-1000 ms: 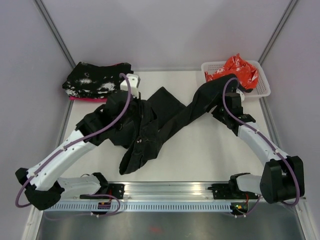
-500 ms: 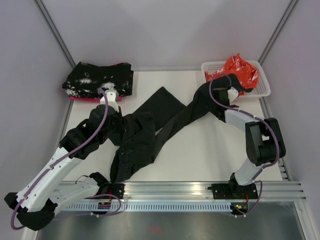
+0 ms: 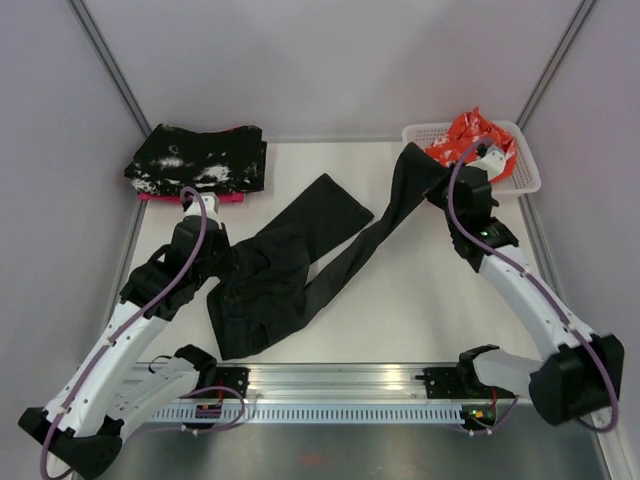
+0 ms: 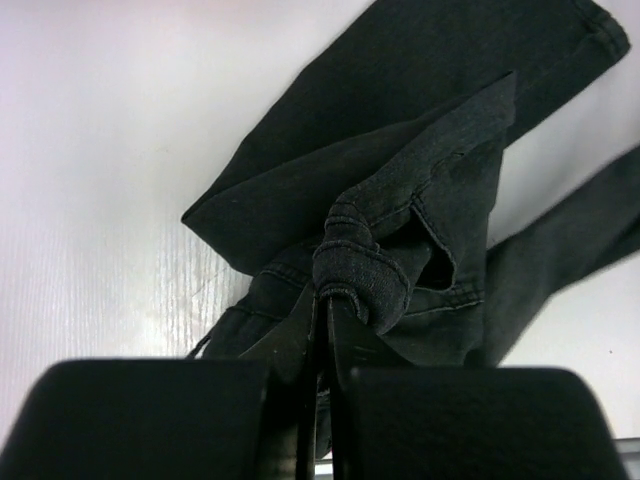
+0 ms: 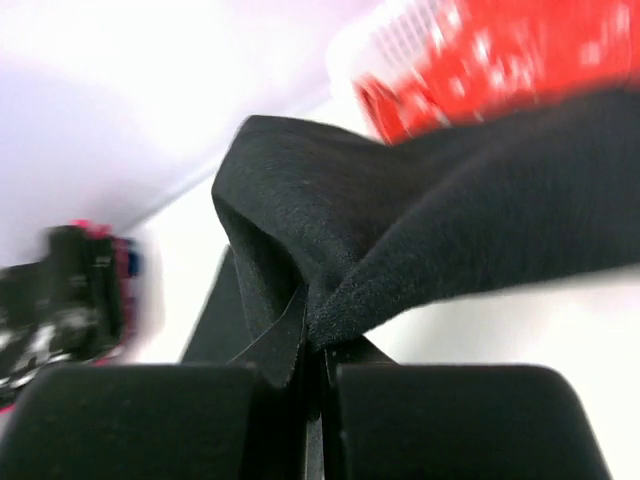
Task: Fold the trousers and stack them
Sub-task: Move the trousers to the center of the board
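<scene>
Looking down from the top camera, I see the black trousers (image 3: 300,262) sprawled across the middle of the white bench (image 3: 420,290). The waist end is bunched toward the near left, one leg runs to the far middle, and the other stretches away to the far right. My left tool (image 3: 222,268) sits at the bunched waist end. My right tool (image 3: 428,183) is at the far end of the right-hand leg, just beside a white basket (image 3: 524,176) holding an orange-red cloth (image 3: 468,134). A folded black cloth speckled with white (image 3: 195,160) lies at the far left corner, apart from the trousers.

From the left wrist camera, the left tool (image 4: 326,335) has its two fingers drawn nearly together. Between them is a thick, stitched fold of the trousers (image 4: 400,150), and the rest of the garment fans out over the bench (image 4: 100,150) beyond it.

From the right wrist camera, the right tool (image 5: 315,362) is likewise pinched tight on a gathered ridge of the trousers (image 5: 450,240), and the cloth rises in a peak above the fingers. Behind it, blurred, are the basket (image 5: 392,28) with the orange-red cloth (image 5: 500,60) at upper right. The black cloth speckled with white (image 5: 50,300) is at the left edge.
</scene>
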Controlling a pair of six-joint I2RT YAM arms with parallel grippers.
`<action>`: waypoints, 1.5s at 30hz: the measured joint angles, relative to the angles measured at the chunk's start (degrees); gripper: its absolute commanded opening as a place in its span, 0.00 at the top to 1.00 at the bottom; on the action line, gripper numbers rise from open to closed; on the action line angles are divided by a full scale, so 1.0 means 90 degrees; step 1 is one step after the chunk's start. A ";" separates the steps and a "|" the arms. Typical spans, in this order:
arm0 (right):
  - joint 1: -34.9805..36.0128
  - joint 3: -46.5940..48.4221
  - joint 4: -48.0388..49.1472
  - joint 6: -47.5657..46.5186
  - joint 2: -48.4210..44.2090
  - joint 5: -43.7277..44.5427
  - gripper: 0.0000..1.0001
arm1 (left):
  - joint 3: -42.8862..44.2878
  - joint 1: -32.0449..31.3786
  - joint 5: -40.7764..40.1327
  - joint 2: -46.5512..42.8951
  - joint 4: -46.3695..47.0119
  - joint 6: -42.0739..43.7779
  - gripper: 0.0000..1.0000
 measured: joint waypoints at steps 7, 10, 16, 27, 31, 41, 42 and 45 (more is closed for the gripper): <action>0.0192 0.0158 -0.1200 -0.0590 -0.2463 0.0580 1.00 | -0.0058 0.1035 0.0755 0.0100 0.0155 0.0364 0.98; 0.0192 0.0085 -0.2203 -0.0372 -0.3422 0.0996 1.00 | -0.0058 0.1610 0.1231 0.0134 0.0219 0.0488 0.98; 0.0180 -0.0896 -0.3993 0.0231 -0.4274 0.0775 1.00 | -0.0032 0.2057 0.1746 0.0143 0.0085 0.0612 0.98; 0.0182 -0.1139 -0.5450 -0.0015 -0.3512 -0.1103 0.08 | -0.0046 0.2064 0.1904 -0.0085 -0.0495 0.0610 0.98; 0.0182 0.0216 -0.5578 -0.0566 -0.2715 -0.1520 0.07 | 0.0032 0.2064 0.1528 0.0369 -0.0578 0.0641 0.98; 0.0291 0.0928 -0.2645 -0.1392 -0.0675 -0.2647 0.08 | 0.0682 0.2251 0.0692 0.0612 -0.0661 0.1100 0.98; 0.0364 0.0901 -0.2140 -0.1472 -0.0039 -0.2696 0.08 | 0.0682 0.2310 0.0661 0.0648 -0.0656 0.1103 0.98; 0.0622 0.0969 -0.1474 -0.1722 0.1093 -0.2737 0.08 | 0.0680 0.2514 0.0622 0.0743 -0.0595 0.1105 0.98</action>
